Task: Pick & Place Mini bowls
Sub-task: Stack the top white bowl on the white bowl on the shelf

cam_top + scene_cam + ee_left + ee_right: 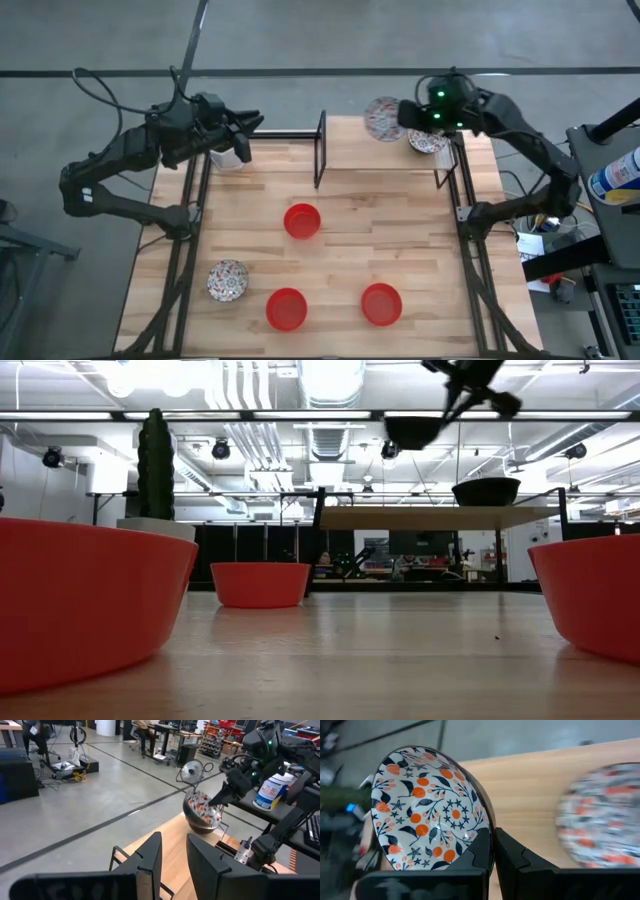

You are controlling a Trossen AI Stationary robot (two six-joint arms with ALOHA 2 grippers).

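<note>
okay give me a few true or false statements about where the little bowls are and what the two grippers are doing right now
1. The right gripper grips a patterned bowl by its rim. True.
2. Four red bowls sit on the table. False: three, one mid-table, two along the near edge.
3. A second patterned bowl lies at the far right corner. True.
4. The left gripper carries a bowl. False: it is empty, open, near the cactus pot.
5. A patterned bowl sits near the left edge. True.
</note>
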